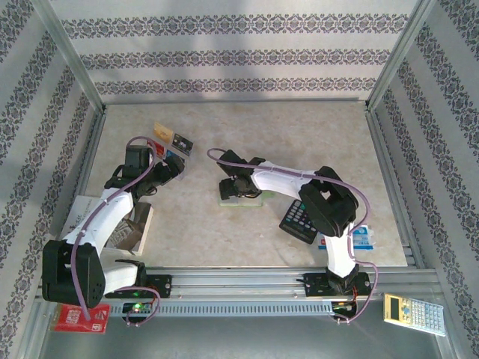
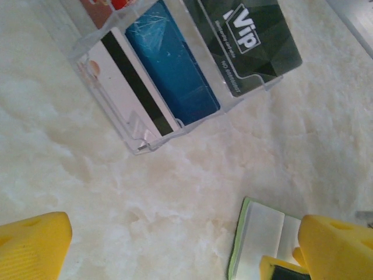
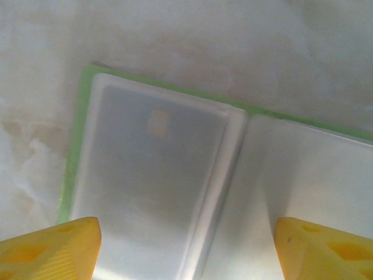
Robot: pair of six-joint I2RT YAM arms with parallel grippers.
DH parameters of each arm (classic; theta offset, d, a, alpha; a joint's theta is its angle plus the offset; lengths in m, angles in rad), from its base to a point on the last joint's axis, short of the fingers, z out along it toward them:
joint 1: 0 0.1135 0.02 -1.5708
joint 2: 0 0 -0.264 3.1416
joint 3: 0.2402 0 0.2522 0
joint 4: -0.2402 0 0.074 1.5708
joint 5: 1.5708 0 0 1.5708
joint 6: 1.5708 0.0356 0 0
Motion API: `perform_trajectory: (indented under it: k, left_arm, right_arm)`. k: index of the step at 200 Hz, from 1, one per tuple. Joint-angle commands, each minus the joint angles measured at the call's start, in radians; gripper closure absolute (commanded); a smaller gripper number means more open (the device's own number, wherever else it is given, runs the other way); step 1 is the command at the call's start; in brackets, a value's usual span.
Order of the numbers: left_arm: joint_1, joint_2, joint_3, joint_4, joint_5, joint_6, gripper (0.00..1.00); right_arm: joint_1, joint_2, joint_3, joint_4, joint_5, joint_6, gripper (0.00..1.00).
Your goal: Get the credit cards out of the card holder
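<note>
Hovering right fingers [image 3: 186, 248]: spread wide over the open card holder [image 3: 175, 192], holding nothing.
Left fingers [image 2: 183, 248]: wide, empty; credit cards [image 2: 175, 64] ahead in a clear tray [image 2: 140, 143] on the counter [image 2: 116, 198].

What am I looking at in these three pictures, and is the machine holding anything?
Two robot arms are bolted at the near edge of a table. One picture looks down from above; the other two come from small cameras on each wrist, so the yellow tips at the bottom are that arm's own fingers. The left claw hangs open over a clear tray holding cards: a black card, a blue one and a white one with a dark stripe. The right claw is open above the green card holder, which lies spread open with a card in its frosted sleeve. A black calculator lies nearby. Nothing is held.
</note>
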Motion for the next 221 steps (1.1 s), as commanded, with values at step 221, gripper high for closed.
perform_trajectory:
  k: [221]
  left_arm:
    - [0.009, 0.066, -0.024, 0.076, 0.152, 0.007, 0.04]
  right_arm:
    - [-0.047, 0.111, -0.037, -0.066, 0.032, -0.028, 0.54]
